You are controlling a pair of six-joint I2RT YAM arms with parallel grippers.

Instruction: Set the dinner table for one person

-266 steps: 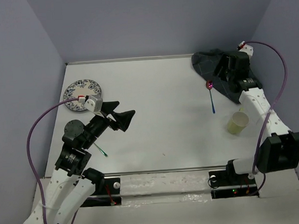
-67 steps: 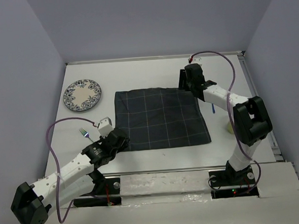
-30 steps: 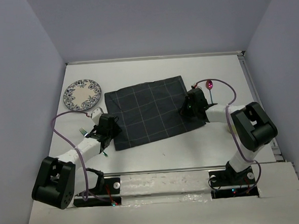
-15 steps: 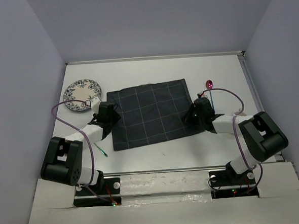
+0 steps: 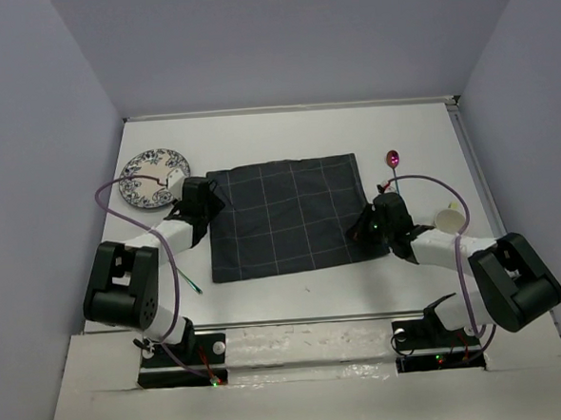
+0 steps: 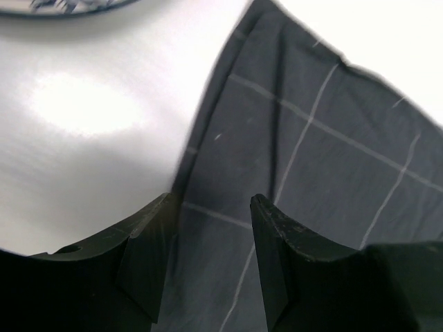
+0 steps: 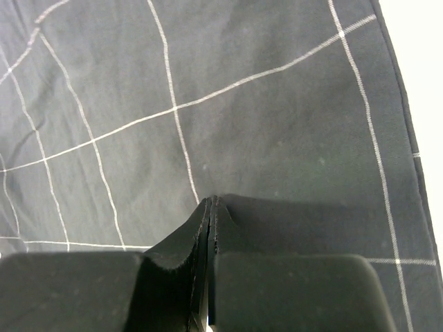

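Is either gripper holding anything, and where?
Right gripper is shut on the cloth, pinching a fold near its right edge. Left gripper is open over the cloth's left edge, holding nothing.

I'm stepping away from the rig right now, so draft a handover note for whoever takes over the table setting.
Left gripper: open, jaws astride the cloth's left edge.
Right gripper: shut, tips on the cloth by its near right corner.
Cloth lies spread in the middle of the table. Plate at far left, fork at near left, spoon and cup to the right, all off the cloth.
Done: cloth laid out.
Left: put plate, fork, spoon and cup in place.
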